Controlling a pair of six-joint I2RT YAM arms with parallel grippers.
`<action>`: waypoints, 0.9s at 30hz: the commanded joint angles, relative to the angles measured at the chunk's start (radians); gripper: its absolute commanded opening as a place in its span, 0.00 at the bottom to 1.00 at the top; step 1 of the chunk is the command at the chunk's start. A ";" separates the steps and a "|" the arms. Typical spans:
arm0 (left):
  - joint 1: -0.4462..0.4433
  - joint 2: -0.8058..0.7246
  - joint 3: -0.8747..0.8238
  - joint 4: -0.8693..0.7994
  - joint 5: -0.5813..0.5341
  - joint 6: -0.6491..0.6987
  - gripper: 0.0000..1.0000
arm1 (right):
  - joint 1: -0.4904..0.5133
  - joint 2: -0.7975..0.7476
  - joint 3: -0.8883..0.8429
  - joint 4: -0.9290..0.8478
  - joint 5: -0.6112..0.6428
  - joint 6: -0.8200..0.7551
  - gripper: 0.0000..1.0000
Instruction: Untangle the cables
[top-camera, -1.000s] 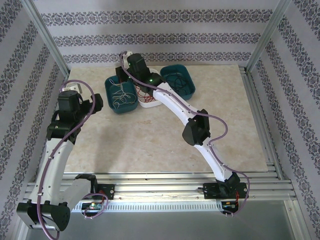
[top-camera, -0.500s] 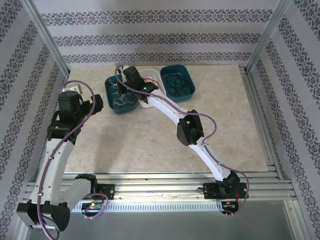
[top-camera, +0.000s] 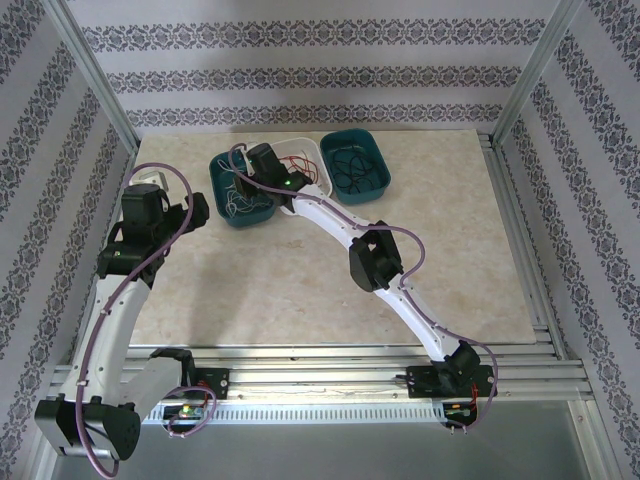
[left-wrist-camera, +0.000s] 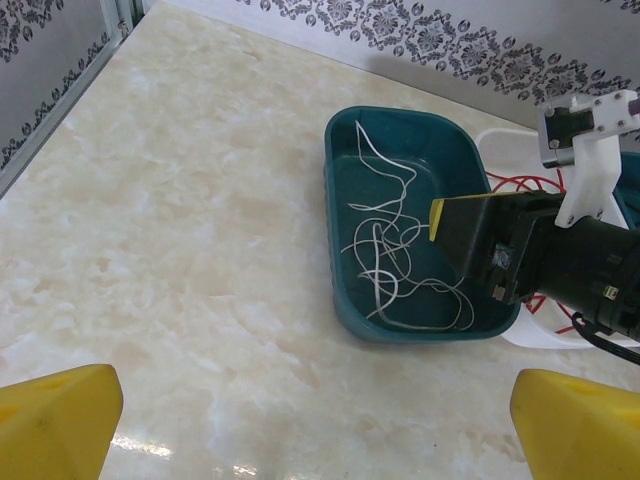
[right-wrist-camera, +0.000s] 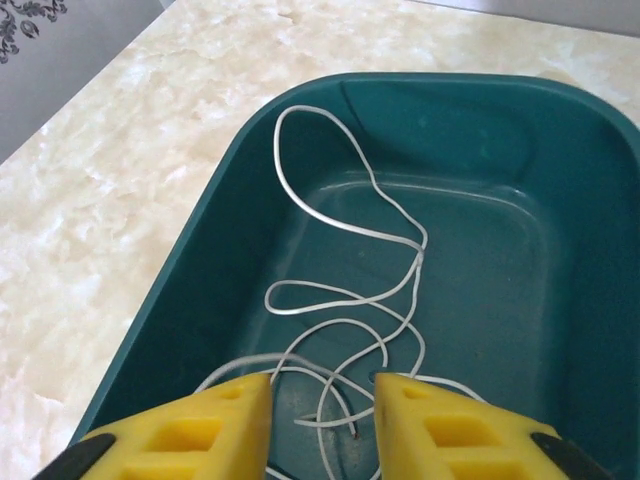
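White cables (right-wrist-camera: 380, 235) lie in loose loops on the floor of the left teal bin (right-wrist-camera: 200, 250). My right gripper (right-wrist-camera: 322, 395) hangs just above them, open, with nothing between its yellow fingers. From the left wrist view the same white cables (left-wrist-camera: 385, 250) show in that bin (left-wrist-camera: 335, 250), with the right gripper (left-wrist-camera: 445, 225) over its right end. Red cables (top-camera: 312, 175) lie in the white tray (top-camera: 305, 205). Black cables (top-camera: 350, 165) lie in the right teal bin (top-camera: 385, 175). My left gripper (left-wrist-camera: 320, 420) is open over bare table, short of the bin.
The three containers stand side by side at the back of the marble tabletop (top-camera: 300, 280). Metal frame posts and patterned walls close in the sides. My right arm (top-camera: 375, 265) stretches diagonally across the middle of the table.
My right gripper has come down over the left teal bin, and its jaws have parted. The left arm has hardly moved.
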 joint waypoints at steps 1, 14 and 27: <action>0.012 0.002 -0.008 -0.007 0.015 -0.017 0.99 | -0.013 -0.036 0.049 -0.013 0.008 -0.022 0.39; 0.012 -0.017 -0.182 0.211 0.080 -0.061 0.99 | -0.100 -0.722 -0.760 0.158 0.197 -0.025 0.69; 0.004 0.085 -0.591 0.870 -0.031 0.048 0.99 | -0.413 -1.469 -1.751 0.293 0.422 0.068 0.98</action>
